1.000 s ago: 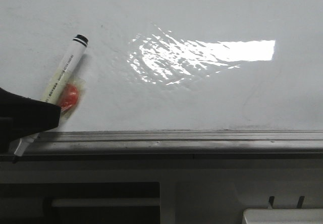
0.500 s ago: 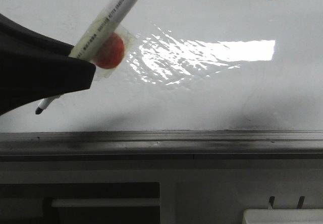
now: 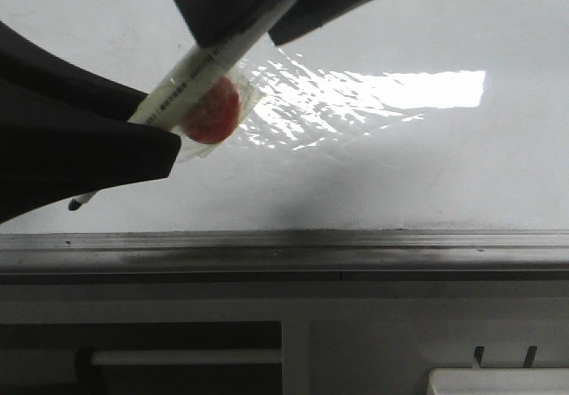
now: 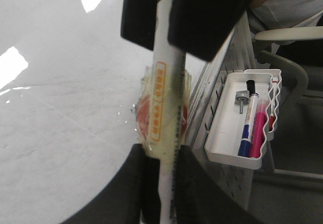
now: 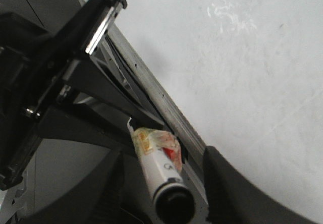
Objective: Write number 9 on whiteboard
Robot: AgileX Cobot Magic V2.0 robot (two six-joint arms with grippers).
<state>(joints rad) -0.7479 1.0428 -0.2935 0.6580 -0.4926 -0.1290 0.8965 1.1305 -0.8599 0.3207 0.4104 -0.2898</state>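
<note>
- I see the whiteboard (image 3: 427, 164) as glossy white-grey, with a bright white glare patch broken into ripples, and a dull grey metal ledge (image 3: 356, 251) streaked darker.
- The marker (image 3: 200, 75) is cream-white with small dark print in the front view; on my left wrist camera its print and box outline read orange.
- A red-orange round blob (image 3: 213, 112) sits under clear, yellowish tape on the marker.
- Both grippers look matte black: left gripper (image 3: 133, 141), right gripper (image 3: 271, 8).
- The marker's end cap (image 5: 174, 204) is black.
- A white tray (image 4: 229, 133) holds a blue pen (image 4: 245, 133) and a pink pen (image 4: 258, 133).
</note>
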